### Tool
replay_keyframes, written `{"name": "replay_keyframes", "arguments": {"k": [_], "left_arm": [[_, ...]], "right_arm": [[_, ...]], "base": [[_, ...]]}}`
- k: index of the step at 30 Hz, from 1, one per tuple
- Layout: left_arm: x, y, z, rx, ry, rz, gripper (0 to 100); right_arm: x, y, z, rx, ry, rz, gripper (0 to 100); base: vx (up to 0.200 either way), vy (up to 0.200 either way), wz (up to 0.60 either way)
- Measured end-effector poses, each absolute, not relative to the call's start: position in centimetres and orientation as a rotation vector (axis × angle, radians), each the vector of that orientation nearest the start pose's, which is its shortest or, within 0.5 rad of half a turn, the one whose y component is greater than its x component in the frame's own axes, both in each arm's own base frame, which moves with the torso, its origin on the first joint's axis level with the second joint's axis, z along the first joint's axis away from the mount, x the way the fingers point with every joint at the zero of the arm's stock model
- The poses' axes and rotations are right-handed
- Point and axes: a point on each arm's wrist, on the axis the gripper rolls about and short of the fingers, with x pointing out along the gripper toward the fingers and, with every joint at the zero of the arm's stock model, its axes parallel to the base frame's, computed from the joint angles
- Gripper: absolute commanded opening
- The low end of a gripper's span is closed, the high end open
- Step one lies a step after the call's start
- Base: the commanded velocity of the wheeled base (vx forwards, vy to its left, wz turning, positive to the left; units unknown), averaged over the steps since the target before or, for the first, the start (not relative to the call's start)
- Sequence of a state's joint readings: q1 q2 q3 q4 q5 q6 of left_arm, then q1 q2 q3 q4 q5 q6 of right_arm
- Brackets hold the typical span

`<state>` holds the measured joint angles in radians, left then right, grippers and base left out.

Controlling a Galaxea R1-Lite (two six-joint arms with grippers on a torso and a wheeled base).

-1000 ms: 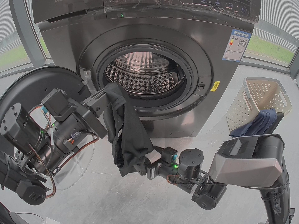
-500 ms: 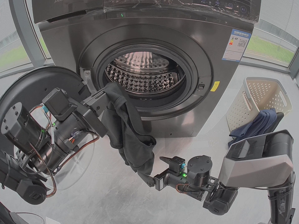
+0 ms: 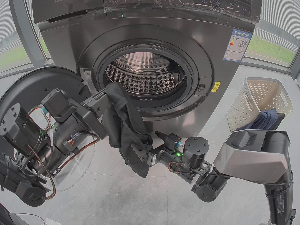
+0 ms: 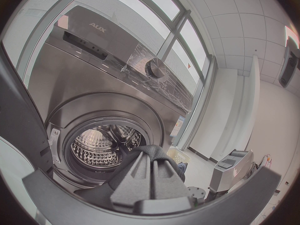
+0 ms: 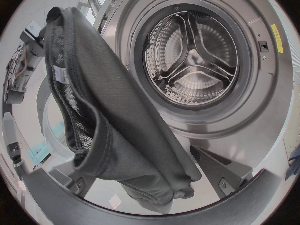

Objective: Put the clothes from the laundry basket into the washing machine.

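Nearest, the right tool (image 3: pixel 142 149) has its fingers wide apart at the lower hanging part of the dark garment (image 3: pixel 125 125), with the cloth between them. The left tool (image 3: pixel 104 101) is closed on the garment's top edge, just before the open washing machine (image 3: pixel 187 41). I judge the step is loading this piece. Next, the loose end must be gathered and carried into the drum (image 3: pixel 143 71). The door (image 3: pixel 34 82) stands open at the left. On the grey floor (image 3: pixel 125 200), the laundry basket (image 3: pixel 268 94) holds a blue cloth (image 3: pixel 262 124). Windows (image 3: pixel 12 50) are behind.
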<state>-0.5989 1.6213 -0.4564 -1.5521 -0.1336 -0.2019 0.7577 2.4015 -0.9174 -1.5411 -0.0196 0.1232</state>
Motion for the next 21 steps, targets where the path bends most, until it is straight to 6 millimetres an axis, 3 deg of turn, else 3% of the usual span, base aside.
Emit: {"name": "replay_keyframes", "arguments": {"k": [12,21], "left_arm": [[19.7,-14.5,21.1,-0.289,-0.322,-0.788,0],[19.5,-14.6,21.0,-0.289,-0.319,-0.796,0]], "right_arm": [[33.3,31.0,3.2,0.176,-0.106,0.749,100],[33.7,33.0,1.9,0.196,-0.132,0.804,100]], "base": [[0.000,0.000,0.00],[0.000,0.000,0.00]]}}
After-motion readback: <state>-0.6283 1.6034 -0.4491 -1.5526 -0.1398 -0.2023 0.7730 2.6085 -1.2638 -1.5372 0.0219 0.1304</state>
